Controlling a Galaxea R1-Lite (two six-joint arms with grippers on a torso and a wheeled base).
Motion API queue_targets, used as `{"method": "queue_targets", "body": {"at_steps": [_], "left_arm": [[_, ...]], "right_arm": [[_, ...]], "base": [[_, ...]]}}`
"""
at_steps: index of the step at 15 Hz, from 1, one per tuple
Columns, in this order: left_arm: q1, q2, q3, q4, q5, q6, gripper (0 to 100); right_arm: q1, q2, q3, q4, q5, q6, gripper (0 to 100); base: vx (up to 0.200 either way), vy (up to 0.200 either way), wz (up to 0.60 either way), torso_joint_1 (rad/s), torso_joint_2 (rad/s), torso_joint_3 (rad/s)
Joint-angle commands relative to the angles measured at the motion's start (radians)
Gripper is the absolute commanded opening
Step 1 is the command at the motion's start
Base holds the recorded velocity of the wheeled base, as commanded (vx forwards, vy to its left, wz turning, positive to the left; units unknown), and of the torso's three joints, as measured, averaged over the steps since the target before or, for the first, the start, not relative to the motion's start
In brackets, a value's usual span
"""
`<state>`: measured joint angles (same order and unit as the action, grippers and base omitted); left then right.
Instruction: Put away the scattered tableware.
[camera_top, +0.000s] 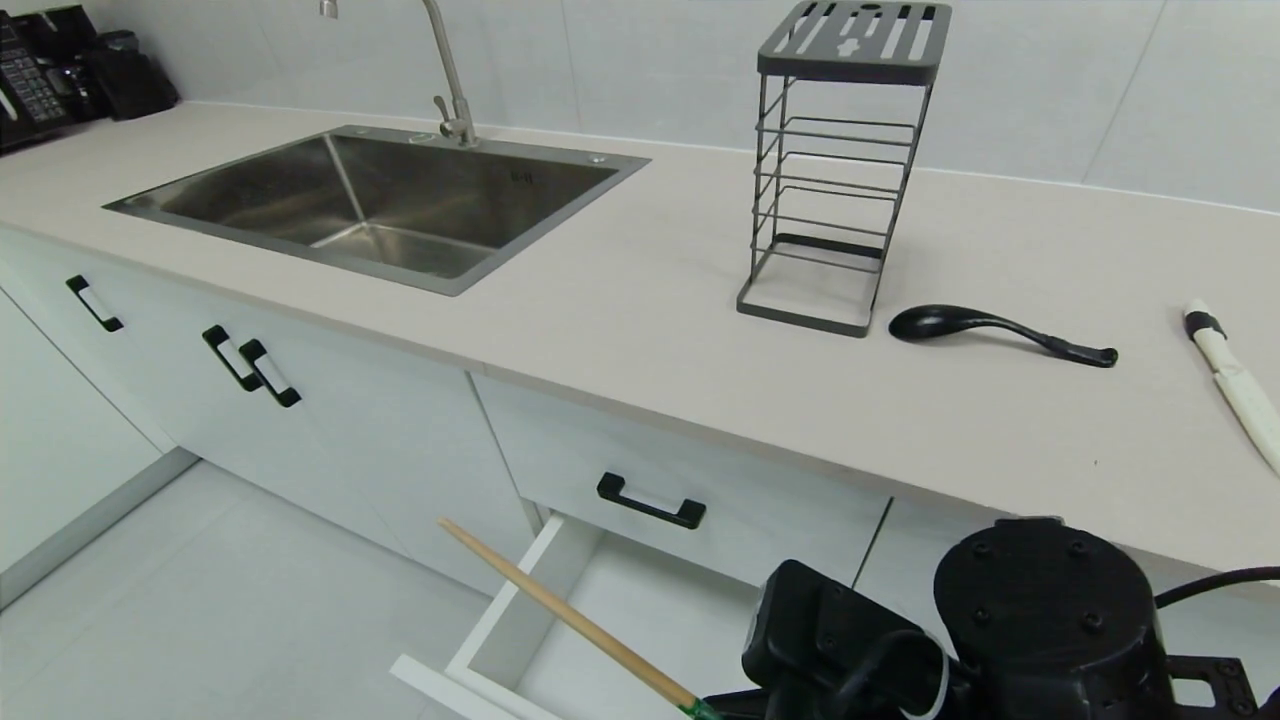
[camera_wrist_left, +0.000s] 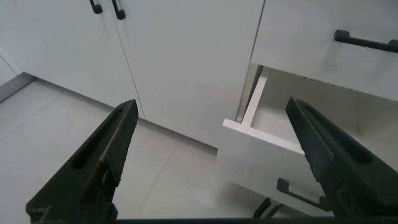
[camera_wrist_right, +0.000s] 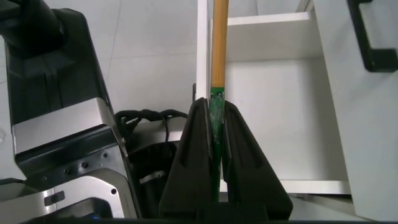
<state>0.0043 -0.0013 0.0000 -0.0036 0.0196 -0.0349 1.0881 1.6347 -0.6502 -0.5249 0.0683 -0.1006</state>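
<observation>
Right gripper (camera_wrist_right: 216, 107) fingers are clamped on the green-painted end of a slender, pale wooden chopstick (camera_wrist_right: 218, 43). Its shaft slants over the open white drawer (camera_top: 520, 600), across its side wall. Left gripper (camera_wrist_left: 212, 106) fingers are spread wide and hold nothing.

Kitchen corner. Pale beige counter (camera_top: 640, 330) runs along a wall (camera_top: 1050, 90) of large light grey tiles with thin joints. Stainless steel sink (camera_top: 250, 190) set into the counter at the left, a slim curved faucet (camera_top: 447, 70) at its back edge. Below the counter: white cabinet doors (camera_top: 330, 430) with black bar handles (camera_top: 252, 365), one pair set side by side, and a shut drawer front (camera_top: 700, 470) with a black handle (camera_top: 650, 500). Floor (camera_top: 250, 600) of light grey tiles. Dark devices (camera_top: 70, 65) in the far left corner (kind unclear). Light is even and soft, shadows faint.
</observation>
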Motion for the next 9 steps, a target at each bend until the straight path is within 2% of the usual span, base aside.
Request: {"method": "queue_targets", "body": {"at_steps": [1,9], "left_arm": [[0.0,0.001,0.0,0.001,0.0,0.0,100],[0.0,0.001,0.0,0.001,0.0,0.0,100]], "right_arm": [[0.004,-0.009,0.003,-0.001,0.001,-0.001,0],[0.029,-0.045,0.023,-0.001,-0.004,-0.007,0]], "base": [[0.0,0.0,0.0,-0.246,0.48,0.193],[0.0,0.0,0.0,-0.26,0.37,0.136]]}}
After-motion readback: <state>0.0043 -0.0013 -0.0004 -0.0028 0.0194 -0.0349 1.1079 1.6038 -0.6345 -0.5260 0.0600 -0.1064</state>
